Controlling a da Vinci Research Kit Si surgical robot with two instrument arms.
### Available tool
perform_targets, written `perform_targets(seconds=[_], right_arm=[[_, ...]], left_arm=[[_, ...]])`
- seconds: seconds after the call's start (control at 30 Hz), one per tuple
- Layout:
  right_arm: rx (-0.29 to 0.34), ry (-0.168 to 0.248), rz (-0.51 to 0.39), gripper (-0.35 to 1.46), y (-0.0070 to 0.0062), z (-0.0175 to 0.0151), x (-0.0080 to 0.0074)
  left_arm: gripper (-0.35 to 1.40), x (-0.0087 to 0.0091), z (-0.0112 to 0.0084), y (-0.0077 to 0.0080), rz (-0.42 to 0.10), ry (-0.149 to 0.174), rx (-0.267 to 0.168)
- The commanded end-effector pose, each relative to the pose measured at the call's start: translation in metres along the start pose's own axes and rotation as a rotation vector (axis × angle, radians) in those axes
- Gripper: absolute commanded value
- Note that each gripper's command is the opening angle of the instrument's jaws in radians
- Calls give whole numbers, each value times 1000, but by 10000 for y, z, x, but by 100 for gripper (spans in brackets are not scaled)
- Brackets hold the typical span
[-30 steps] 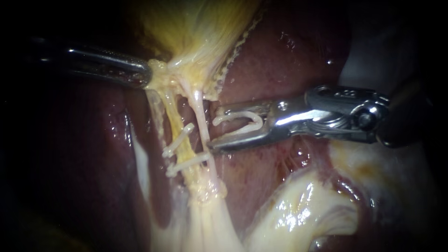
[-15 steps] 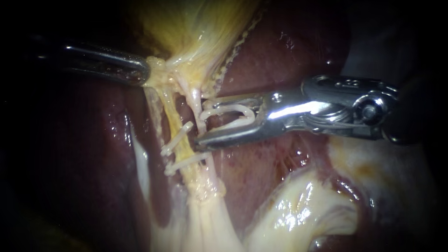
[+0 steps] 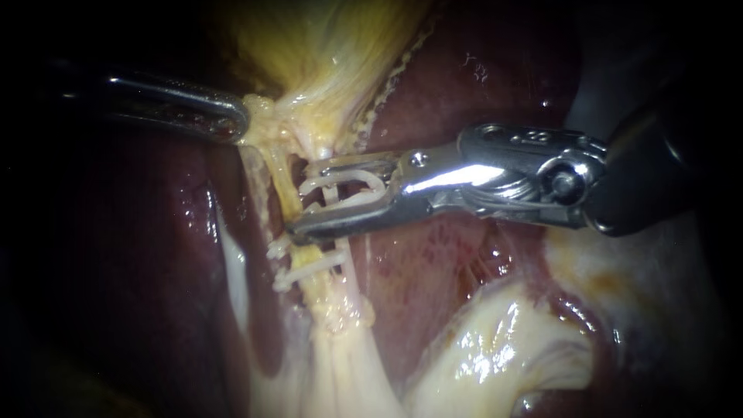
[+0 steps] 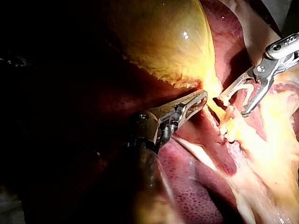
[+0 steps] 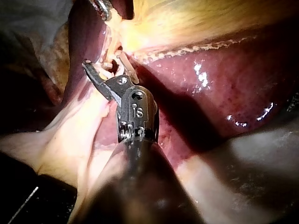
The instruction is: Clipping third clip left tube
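Note:
My left instrument (image 3: 236, 124) comes in from the left, its jaws shut on yellow tissue at the neck of the gallbladder (image 3: 325, 46) and holding it taut. Two tubes run down from there: a yellowish one (image 3: 282, 182) and a pale one (image 3: 331, 200) to its right. My right instrument (image 3: 306, 197) holds an open white clip (image 3: 348, 184) in jaws that stand wide apart. They straddle the pale tube, and their tips reach the yellowish one. Two white clips (image 3: 309, 268) sit lower on the tubes. The lower jaw partly covers the upper clip (image 3: 277, 249).
Dark red liver (image 3: 480, 85) lies behind and to both sides. Pale glistening fatty tissue (image 3: 495, 348) bulges at the lower right. In the left wrist view my left instrument (image 4: 198, 100) and my right instrument (image 4: 233, 106) face each other across the tubes.
My right instrument has advanced to the left with its clip, from beside the tubes to astride them, and its lower jaw now overlaps the upper placed clip. The left instrument has held still.

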Motion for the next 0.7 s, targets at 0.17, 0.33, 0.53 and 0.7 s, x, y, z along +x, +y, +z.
perform_targets(seconds=[0.17,0.33,0.53,0.7], right_arm=[[-2,3,6,46,15,2,-10],[-11,-12,6,46,27,5,-21],[-11,-12,12,46,33,12,-20],[-5,-14,13,46,33,18,-17]], left_arm=[[-35,0,0,0,0,0,0],[-35,0,0,0,0,0,0],[-35,1,1,0,1,0,-1],[-35,1,1,0,1,0,-1]])
